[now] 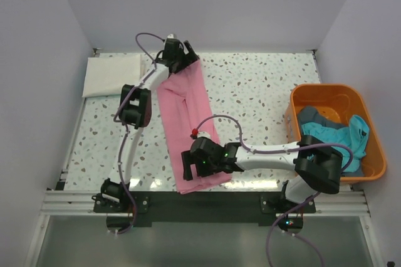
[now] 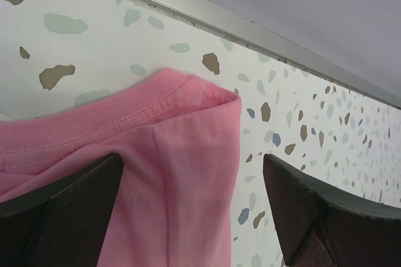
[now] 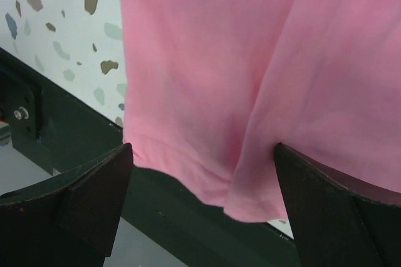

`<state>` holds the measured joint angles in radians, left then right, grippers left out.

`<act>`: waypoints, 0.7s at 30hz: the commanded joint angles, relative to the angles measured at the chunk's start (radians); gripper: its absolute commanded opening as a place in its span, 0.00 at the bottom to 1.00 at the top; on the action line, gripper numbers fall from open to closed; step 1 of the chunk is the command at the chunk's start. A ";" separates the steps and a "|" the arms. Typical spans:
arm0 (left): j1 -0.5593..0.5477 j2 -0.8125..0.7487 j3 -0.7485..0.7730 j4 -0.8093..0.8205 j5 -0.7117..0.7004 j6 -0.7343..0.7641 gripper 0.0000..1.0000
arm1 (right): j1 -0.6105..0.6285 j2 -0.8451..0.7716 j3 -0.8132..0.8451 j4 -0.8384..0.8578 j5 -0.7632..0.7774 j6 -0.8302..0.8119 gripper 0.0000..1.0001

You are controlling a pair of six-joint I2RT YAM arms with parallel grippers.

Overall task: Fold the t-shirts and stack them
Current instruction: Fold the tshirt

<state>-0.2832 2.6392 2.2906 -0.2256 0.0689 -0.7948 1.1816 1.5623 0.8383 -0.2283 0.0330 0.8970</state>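
Note:
A pink t-shirt (image 1: 186,120) lies folded into a long narrow strip running from the back of the table to its front edge. Over its far collar end (image 2: 156,148), my left gripper (image 1: 187,52) (image 2: 194,210) stands open, with the cloth's corner between the jaws. My right gripper (image 1: 187,170) (image 3: 203,198) is open over the near hem (image 3: 250,60), which hangs slightly over the black front rail. A folded white t-shirt (image 1: 113,74) rests at the back left. Teal (image 1: 351,138) and grey (image 1: 312,116) t-shirts lie crumpled in the basket.
An orange plastic basket (image 1: 326,89) stands at the right edge of the table. The speckled tabletop (image 1: 257,91) is bounded by a metal strip (image 2: 250,35) at the back wall and a black rail (image 3: 75,129) at the front.

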 commanded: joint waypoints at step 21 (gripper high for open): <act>-0.128 -0.433 -0.034 0.096 0.154 0.161 1.00 | 0.018 -0.415 0.025 -0.426 0.390 0.115 0.99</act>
<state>-0.4294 2.5092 2.2547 -0.0853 0.1780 -0.7444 1.2034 1.1835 0.8848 -0.4824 0.3008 0.9222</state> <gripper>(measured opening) 0.997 0.986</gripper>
